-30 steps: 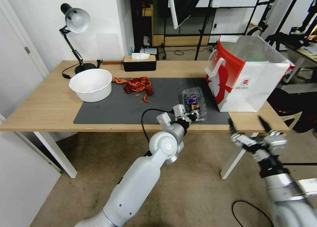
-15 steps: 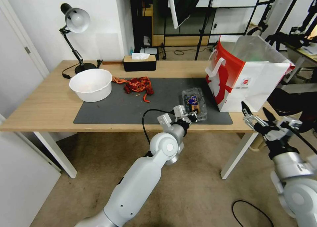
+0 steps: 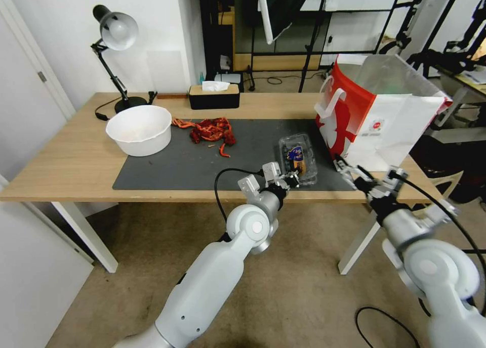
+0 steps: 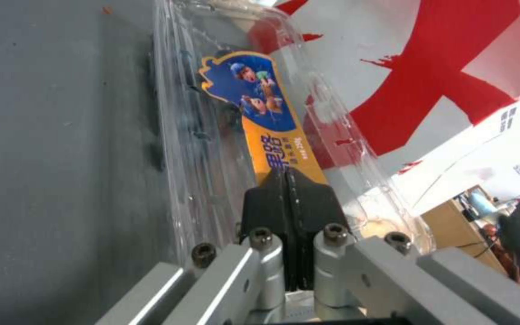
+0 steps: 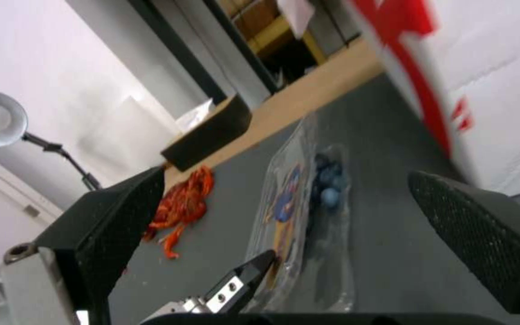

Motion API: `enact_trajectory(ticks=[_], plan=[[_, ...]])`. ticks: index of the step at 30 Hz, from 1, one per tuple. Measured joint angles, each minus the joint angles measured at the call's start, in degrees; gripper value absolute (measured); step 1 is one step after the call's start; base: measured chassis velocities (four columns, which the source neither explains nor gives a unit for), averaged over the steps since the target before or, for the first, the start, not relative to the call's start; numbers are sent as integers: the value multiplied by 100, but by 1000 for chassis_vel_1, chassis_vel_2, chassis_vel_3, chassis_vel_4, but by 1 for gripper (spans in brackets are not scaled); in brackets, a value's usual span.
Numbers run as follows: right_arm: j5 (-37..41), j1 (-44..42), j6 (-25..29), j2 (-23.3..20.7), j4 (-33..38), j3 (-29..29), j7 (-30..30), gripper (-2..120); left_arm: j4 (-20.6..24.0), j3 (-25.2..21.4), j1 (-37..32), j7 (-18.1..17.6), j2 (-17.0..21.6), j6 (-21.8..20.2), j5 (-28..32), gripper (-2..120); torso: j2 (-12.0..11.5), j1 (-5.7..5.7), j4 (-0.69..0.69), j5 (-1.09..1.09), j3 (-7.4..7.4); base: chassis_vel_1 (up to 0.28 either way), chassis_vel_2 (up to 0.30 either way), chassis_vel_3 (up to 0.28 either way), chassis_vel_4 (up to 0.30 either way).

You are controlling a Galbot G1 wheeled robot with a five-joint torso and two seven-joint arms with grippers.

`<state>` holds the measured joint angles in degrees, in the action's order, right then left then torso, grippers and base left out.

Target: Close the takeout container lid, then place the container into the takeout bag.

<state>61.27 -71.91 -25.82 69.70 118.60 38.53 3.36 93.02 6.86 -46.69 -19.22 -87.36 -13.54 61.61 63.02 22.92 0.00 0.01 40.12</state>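
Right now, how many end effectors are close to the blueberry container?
2. The left end effector is shut on the lid of the takeout container. The right end effector hovers open by the takeout bag, facing the container.

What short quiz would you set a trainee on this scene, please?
1. True or false: the right tool is shut.
2. Multiple choice: what is the left tool shut on? A) a white bag handle. B) the clear plastic hinged lid with the orange-and-blue sticker. C) a round white bowl.
3. Fill in: the small clear plastic clamshell container of blueberries sits on the dark grey ___, beside the large white-and-red paper bag.

Key: 1 false, it is open, near the bag's front corner. 2 B. 3 mat.
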Motion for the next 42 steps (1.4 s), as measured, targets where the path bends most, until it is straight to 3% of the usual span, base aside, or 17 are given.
enact_trajectory(ticks=[17,42], plan=[[117,1324,-890,-256,-903,-789,833,100,68,-2,-61,10,58,4,-51,0,0,0,0,-1,-1,0,0,0,0],[802,2342,-1630,-291,-1900,-1448,1528,100,89,-3,-150,30,105,27,-169,0,0,0,0,-1,-1,0,0,0,0]])
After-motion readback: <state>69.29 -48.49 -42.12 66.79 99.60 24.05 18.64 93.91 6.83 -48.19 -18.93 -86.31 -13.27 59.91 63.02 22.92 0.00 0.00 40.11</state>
